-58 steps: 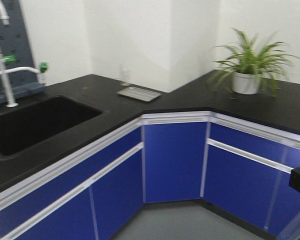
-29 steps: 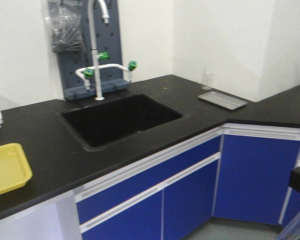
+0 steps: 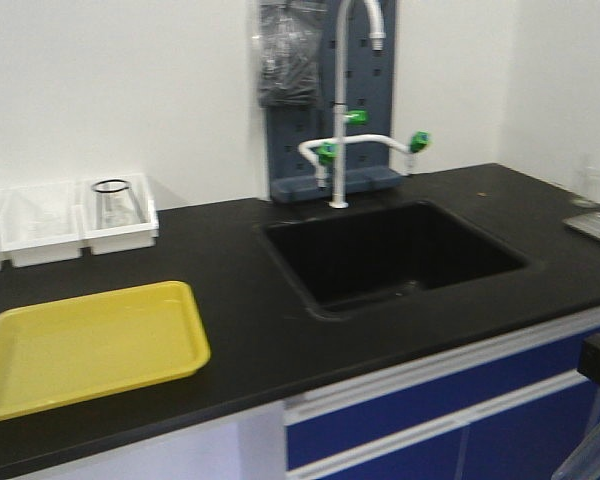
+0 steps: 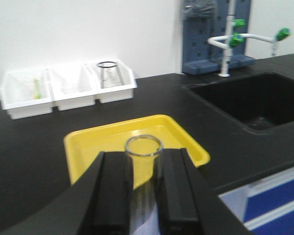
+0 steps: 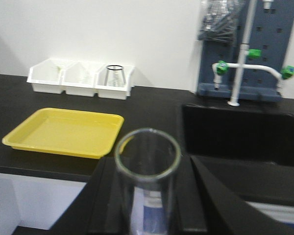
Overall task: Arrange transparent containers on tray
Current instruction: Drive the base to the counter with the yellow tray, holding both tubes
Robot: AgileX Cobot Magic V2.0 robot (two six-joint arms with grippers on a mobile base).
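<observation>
Two transparent containers show, each a clear glass tube. In the left wrist view my left gripper is shut on one tube, whose round rim stands just above the fingertips and in front of the tray. In the right wrist view my right gripper is shut on a wider-looking tube, held upright off the counter's front edge. The tray is bright yellow with a raised rim and lies bare on the black counter, left of the sink; in the right wrist view the tray is ahead and to the left.
Three white bins line the wall behind the tray, the right one holding a flask. A deep black sink with a tall faucet sits right of the tray. A metal tray lies far right.
The front view has swung left: the plant and corner are gone, the sink has slid rightward, and the yellow tray and white bins have come mostly into view.
</observation>
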